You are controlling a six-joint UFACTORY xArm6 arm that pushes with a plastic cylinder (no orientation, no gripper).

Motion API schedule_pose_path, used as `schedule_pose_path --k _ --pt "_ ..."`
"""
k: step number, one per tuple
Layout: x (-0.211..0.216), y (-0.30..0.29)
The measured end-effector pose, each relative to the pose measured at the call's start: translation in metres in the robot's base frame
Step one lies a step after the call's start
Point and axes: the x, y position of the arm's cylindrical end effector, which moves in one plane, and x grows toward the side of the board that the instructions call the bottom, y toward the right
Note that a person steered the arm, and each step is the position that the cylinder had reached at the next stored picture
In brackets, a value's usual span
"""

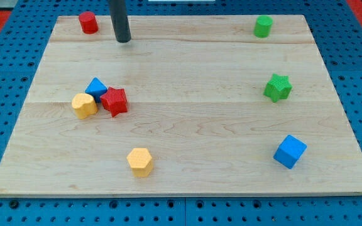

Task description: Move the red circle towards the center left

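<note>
1. We see the red circle, a short red cylindrical block (88, 22), standing upright at the far left corner of the light wooden desk (187, 125); its long axis runs vertically and its round top faces up, so it points no particular way across the desk.
2. Our end effector is a straight dark rod with no jaws to open or close; my tip (124, 40) rests on the desk just right of the red circle, near it but apart, gripping nothing.
3. At centre left three blocks cluster together: a yellow rounded block (84, 105), a blue triangular block (97, 88) just beyond it, and a red star-shaped block (114, 101) to their right, touching or nearly touching.
4. A yellow hexagonal block (140, 162) sits alone near the front, left of centre.
5. On the right side, a green cylinder (263, 26) stands at the far edge, a green star-shaped block (278, 87) lies at mid depth, and a blue cube (290, 151) sits nearest the front.
</note>
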Motion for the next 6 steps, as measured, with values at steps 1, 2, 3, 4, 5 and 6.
schedule_pose_path --k 1,2,3,4,5,6 --pt "-0.049 -0.020" --pt "-0.061 -0.052" --pt "-0.054 -0.101" --pt "-0.037 -0.137" --pt "0.002 -0.145" --pt "0.038 -0.129"
